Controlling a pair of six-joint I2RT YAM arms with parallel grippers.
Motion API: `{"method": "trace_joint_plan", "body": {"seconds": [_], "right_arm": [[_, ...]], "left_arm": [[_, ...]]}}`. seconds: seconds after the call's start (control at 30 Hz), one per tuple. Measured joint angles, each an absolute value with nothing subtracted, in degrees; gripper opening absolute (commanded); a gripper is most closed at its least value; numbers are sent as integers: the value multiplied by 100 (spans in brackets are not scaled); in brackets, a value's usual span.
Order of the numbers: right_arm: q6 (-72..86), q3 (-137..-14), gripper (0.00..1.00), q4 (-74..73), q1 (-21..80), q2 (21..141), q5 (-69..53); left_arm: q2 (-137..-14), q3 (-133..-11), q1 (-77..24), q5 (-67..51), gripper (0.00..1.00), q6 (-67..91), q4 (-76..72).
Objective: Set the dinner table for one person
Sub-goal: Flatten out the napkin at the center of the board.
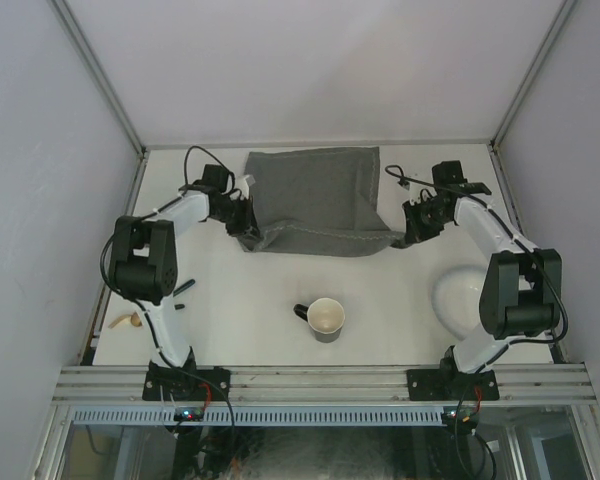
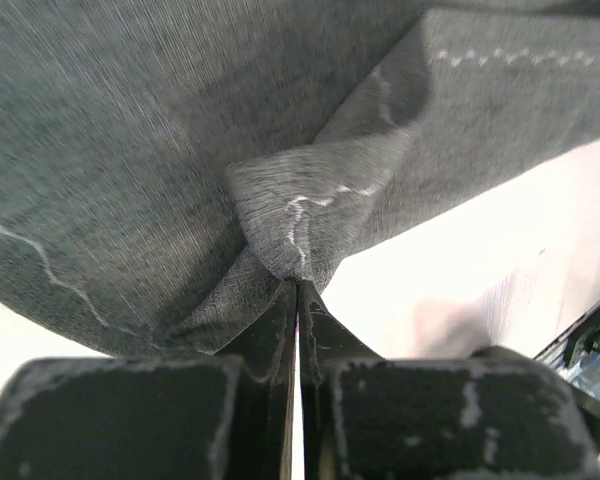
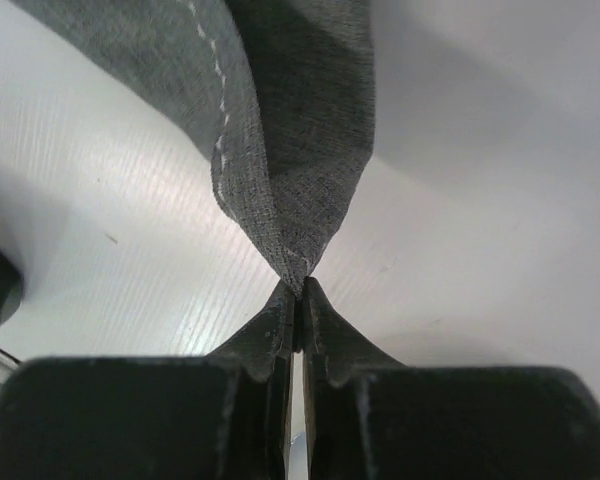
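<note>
Toward the far edge of the dinner table (image 1: 250, 295), midway between its left and right edges, lies a grey cloth mat (image 1: 315, 190) with white zigzag stitching. The table itself is the off-white top under everything, with aluminium rails along its edges. The mat's far part lies flat; its near edge is rumpled and stretched between the two grippers.

Left gripper (image 1: 242, 228) is at the mat's near-left corner. In the left wrist view its fingers (image 2: 270, 330) are pressed together on a bunched, folded tip of cloth. Right gripper (image 1: 400, 238) is at the mat's near-right corner. The right wrist view shows its fingers (image 3: 325, 330) closed on a pointed fold of the cloth, which rises from the tips.

A dark mug (image 1: 326, 319) with a pale inside stands upright near the middle of the near edge, handle pointing left, well apart from the mat. A white dish (image 1: 458, 292) sits toward the near-right corner, partly hidden by the right arm. A small tan object (image 1: 127, 321) lies at the left edge near the near-left corner; too small to identify.
</note>
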State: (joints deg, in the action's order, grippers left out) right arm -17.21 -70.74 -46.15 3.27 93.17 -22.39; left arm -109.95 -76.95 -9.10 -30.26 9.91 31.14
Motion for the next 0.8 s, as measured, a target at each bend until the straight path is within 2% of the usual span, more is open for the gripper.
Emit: {"method": "trace_joint_plan", "body": {"seconds": [0.07,0.2,0.4,0.6,0.8], "right_arm": [[-1763,-6963,0,-4668,346,9297,-2244],[-1815,-6796,0,-4746,351,9242,-2265],[-1828,-6757,0,-4751,357,9233,-2274],[-1828,-6755,0,-4722,427,9233,-2281],[-1828,-6755,0,-4670,517,9233,-2276]], "left_arm": [[-10975,-7533,-956,-3046,11,943,3170],[-10875,-7242,-1000,-3155,33,825,3218],[-10204,-6945,-1122,-3216,55,635,3321],[-9393,-7179,-1234,-3140,57,515,3173],[-10077,-8281,-1232,-2670,55,386,2969]]}}
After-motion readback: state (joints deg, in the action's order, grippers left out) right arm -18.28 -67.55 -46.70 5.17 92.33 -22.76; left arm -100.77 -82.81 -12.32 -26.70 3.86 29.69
